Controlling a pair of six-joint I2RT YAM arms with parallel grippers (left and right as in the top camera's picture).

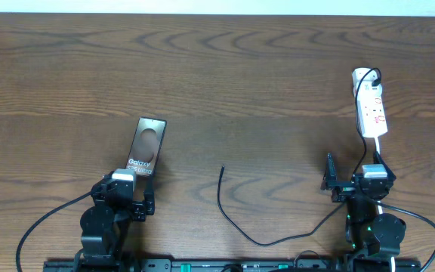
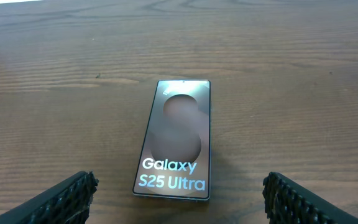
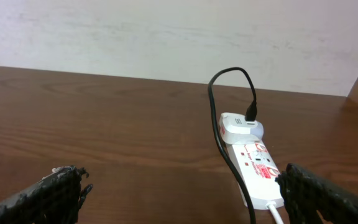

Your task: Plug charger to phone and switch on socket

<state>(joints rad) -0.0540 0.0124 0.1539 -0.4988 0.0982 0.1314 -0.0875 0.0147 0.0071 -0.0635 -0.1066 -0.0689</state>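
Observation:
The phone (image 1: 145, 147) lies flat on the table's left side, screen up with white "Galaxy S25 Ultra" lettering; it shows mid-frame in the left wrist view (image 2: 176, 140). My left gripper (image 1: 127, 198) sits just below it, open and empty (image 2: 179, 199). The white socket strip (image 1: 370, 109) lies at the right, with a white adapter at its far end; it also shows in the right wrist view (image 3: 253, 155). The black charger cable (image 1: 236, 223) runs across the front, its plug tip (image 1: 223, 168) lying loose mid-table. My right gripper (image 1: 353, 181) is open and empty (image 3: 182, 193) below the socket.
Dark wood table (image 1: 217, 68). A pale wall stands behind the table's far edge (image 3: 166, 37). Thick black robot cables loop at the front corners (image 1: 36, 227). The socket's white cord (image 1: 380, 147) runs toward my right arm.

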